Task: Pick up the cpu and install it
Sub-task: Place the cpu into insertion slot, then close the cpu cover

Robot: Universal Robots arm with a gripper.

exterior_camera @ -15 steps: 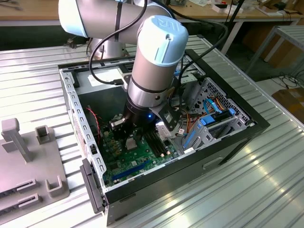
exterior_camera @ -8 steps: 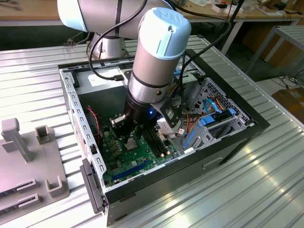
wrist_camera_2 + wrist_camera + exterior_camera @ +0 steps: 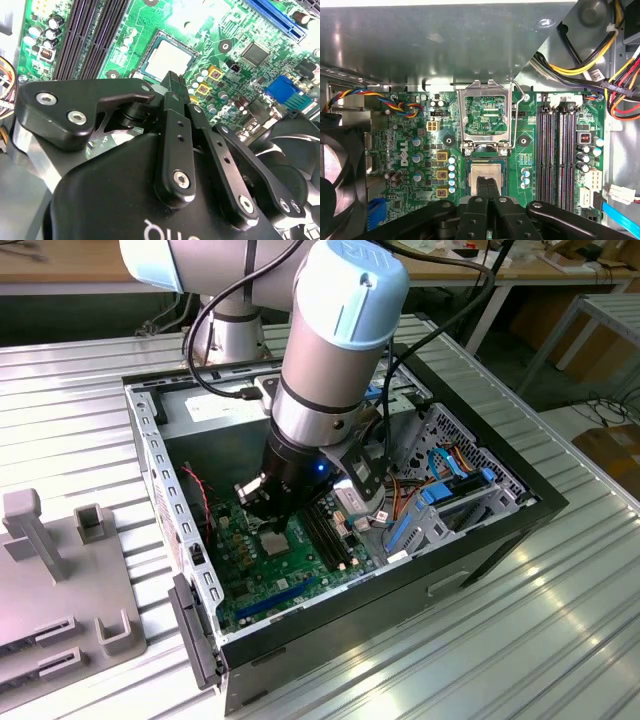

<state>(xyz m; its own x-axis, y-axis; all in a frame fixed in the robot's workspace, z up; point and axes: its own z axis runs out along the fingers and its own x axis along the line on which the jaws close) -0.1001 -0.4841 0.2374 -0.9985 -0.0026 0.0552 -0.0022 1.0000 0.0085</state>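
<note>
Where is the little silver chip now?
In the first wrist view the cpu lies in its socket, right by the gripper, near the memory slots.

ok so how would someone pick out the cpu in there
Inside the open computer case, find the green circuit board. Beside its long black slots, under the gripper, the cpu lies flat: the only plain silver square there.
</note>
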